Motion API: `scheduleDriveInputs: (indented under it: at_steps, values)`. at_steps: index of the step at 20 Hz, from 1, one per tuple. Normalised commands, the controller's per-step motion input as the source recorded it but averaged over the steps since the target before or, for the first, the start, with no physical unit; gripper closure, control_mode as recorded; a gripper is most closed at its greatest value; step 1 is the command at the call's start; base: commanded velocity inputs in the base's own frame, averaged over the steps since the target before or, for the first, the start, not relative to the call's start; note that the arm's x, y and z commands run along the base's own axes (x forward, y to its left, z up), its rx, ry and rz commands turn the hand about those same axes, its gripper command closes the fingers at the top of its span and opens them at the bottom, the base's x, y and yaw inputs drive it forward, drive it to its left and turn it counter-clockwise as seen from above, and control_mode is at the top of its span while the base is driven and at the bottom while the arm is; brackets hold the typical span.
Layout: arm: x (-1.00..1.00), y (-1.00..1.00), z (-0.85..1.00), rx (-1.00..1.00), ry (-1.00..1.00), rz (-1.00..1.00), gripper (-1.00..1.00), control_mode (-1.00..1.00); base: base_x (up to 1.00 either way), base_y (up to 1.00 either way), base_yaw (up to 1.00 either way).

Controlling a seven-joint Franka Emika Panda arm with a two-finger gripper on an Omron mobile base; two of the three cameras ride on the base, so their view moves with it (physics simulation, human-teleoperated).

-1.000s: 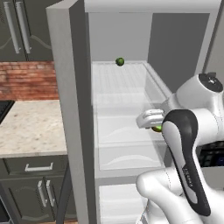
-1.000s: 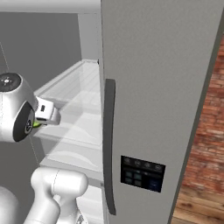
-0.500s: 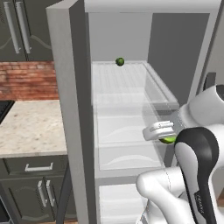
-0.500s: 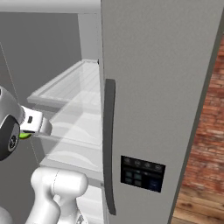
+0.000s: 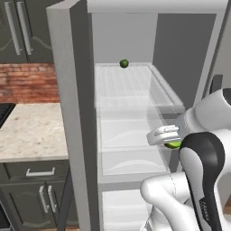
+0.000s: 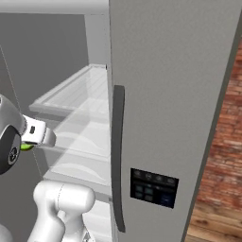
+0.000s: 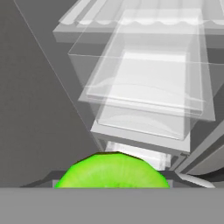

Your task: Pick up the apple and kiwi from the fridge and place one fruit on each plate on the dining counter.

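Note:
The grey fridge stands open, its white shelves in front of me. My gripper hangs just outside the right edge of the middle shelf, shut on the lime-green kiwi. From the right base view the gripper sits at the far left with the kiwi under its white hand. In the hand view the kiwi bulges up between the fingertips, with the fridge shelves beyond it. The plates and the dining counter are out of view.
A small dark green apple lies at the back of the upper shelf. The fridge door with its black dispenser panel stands close on the right. A speckled wall counter over dark cabinets lies to the left.
The arm has drawn back out of the fridge with the kiwi in its grip, rightward and lower in the left base view, leftward in the right base view.

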Motion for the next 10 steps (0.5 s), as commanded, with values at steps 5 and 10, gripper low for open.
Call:
scheduleDriveInputs:
  at_steps: [5, 10]
  values:
    - [0.0, 0.0, 0.0, 0.0, 0.0, 0.0, 1.0, 1.0, 0.78, -0.27, 0.4]
    - [0.0, 0.0, 0.0, 0.0, 0.0, 0.0, 1.0, 1.0, 0.33, -0.48, 0.69]
